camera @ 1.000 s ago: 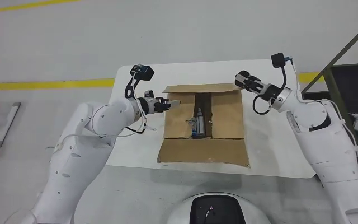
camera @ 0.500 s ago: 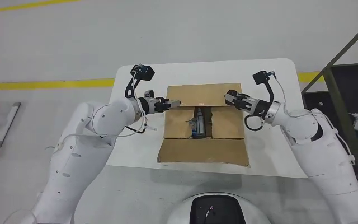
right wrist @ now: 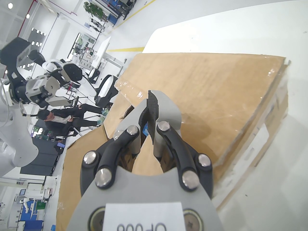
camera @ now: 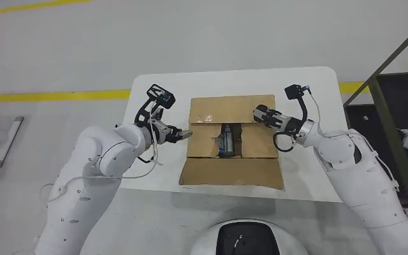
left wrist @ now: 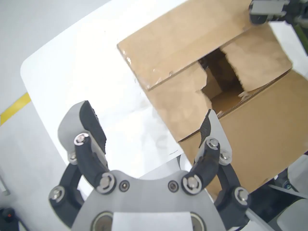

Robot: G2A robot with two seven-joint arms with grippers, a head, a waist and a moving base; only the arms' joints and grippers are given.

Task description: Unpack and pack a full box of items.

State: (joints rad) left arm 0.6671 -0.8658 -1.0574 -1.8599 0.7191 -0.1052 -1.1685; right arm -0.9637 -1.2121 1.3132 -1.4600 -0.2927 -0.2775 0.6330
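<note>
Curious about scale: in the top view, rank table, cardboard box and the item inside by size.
1. Table
2. Cardboard box
3. Item inside, smallest, though partly hidden.

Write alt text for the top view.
A cardboard box sits on a white table, flaps partly folded in, leaving a central gap where an item shows. The right hand is at the far flap's right corner; the left hand is close beside the box's left edge.
</note>
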